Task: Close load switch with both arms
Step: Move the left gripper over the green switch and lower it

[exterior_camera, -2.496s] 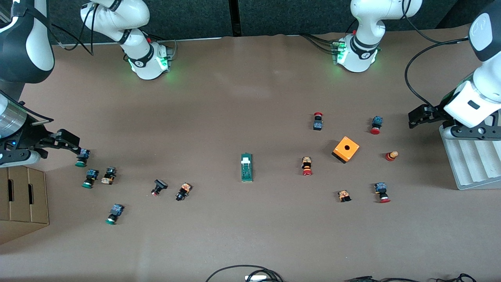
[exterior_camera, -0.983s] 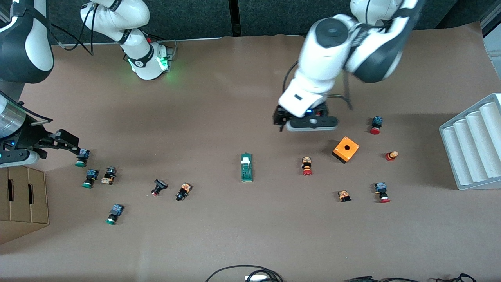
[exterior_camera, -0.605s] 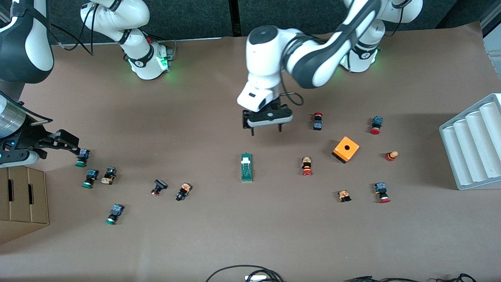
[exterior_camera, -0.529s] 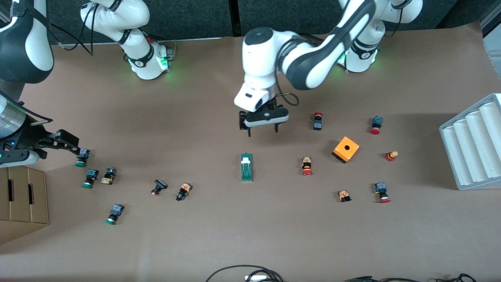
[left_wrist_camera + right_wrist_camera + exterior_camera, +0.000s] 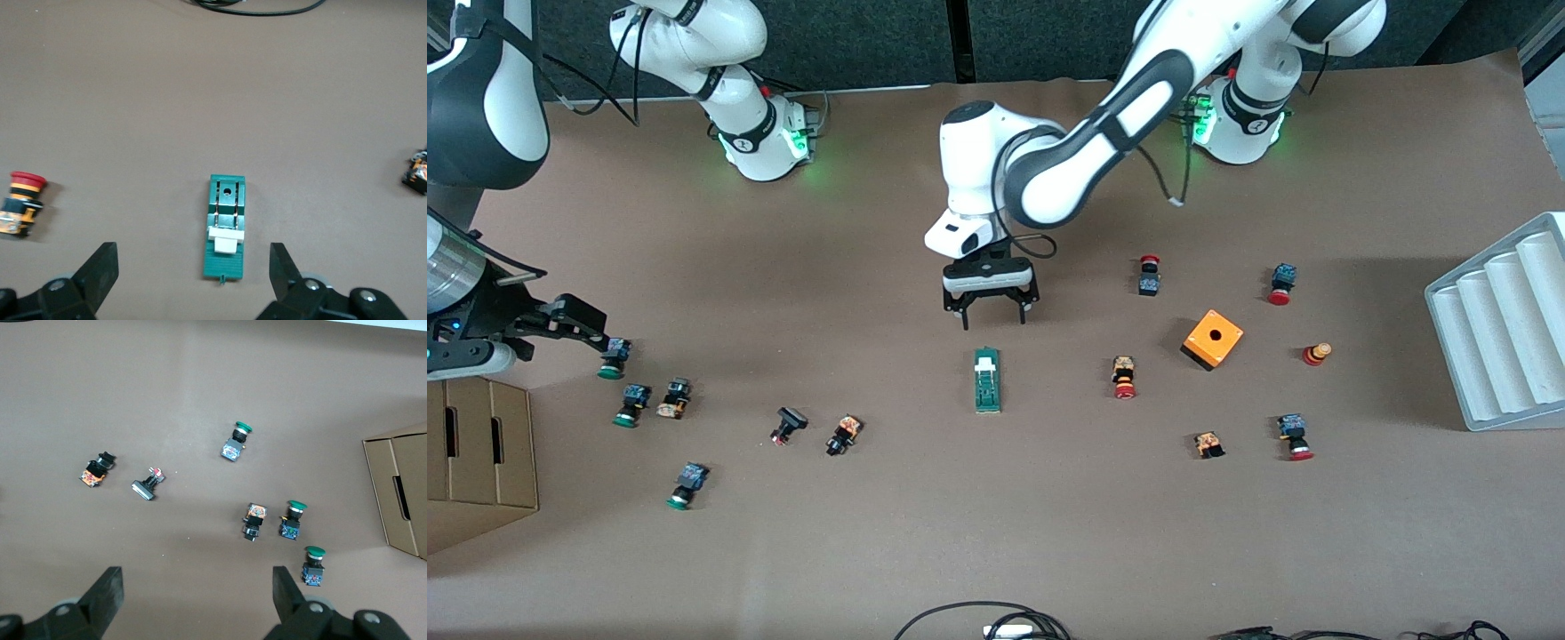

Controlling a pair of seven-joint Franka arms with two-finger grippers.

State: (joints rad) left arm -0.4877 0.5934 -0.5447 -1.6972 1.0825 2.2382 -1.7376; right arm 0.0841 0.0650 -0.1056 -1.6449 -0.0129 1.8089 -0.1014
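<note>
Left pincer (image 5: 991, 318) hangs wide open over the tabletop (image 5: 996, 533).
Load switch (image 5: 987, 380) lies just past its fingertips, long side pointing at it; right pincer (image 5: 609, 342) waits, open.

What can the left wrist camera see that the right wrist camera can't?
Only the left wrist view shows the green load switch, lying beyond the open left gripper's fingertips, and a red push button. Only the right wrist view shows green-capped buttons and a cardboard box, past the open right gripper. Both show the brown table.
</note>
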